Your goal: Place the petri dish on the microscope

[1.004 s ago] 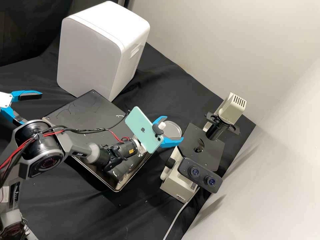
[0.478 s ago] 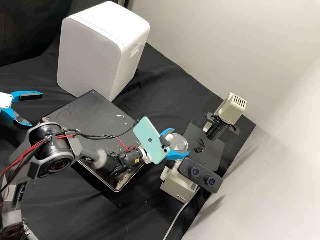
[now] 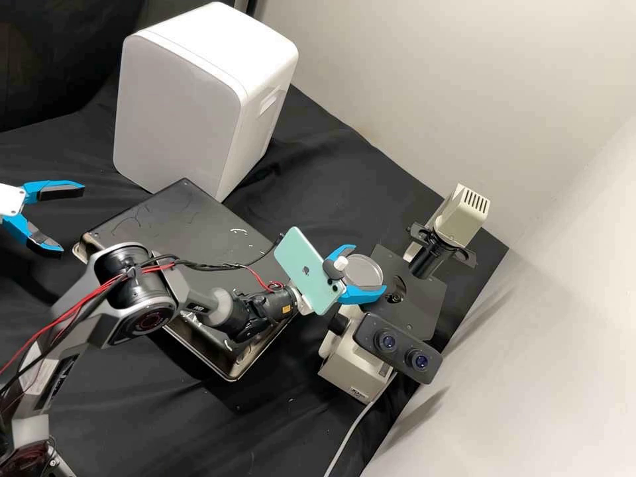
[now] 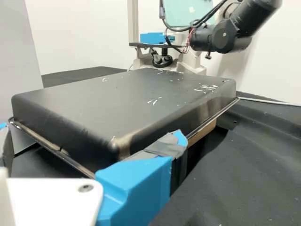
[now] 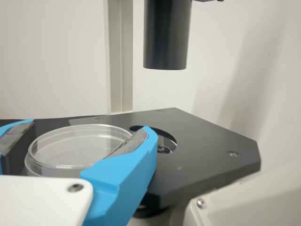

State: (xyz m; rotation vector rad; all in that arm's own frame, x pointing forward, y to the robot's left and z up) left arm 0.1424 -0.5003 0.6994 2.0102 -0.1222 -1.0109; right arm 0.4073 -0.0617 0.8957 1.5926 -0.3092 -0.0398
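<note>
The right claw (image 3: 361, 273) is clenched on the petri dish (image 5: 77, 148), a blue finger on either side of its rim, at the edge of the microscope stage (image 5: 202, 150). Beyond, the right wrist view shows a dark cylinder (image 5: 167, 33) above the stage hole. The left claw (image 3: 63, 218) hangs released beside the black tray (image 4: 117, 103).

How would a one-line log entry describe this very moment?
right gripper: shut on petri dish | position: at microscope stage edge | release: not yet done | left gripper: open, beside black tray
</note>
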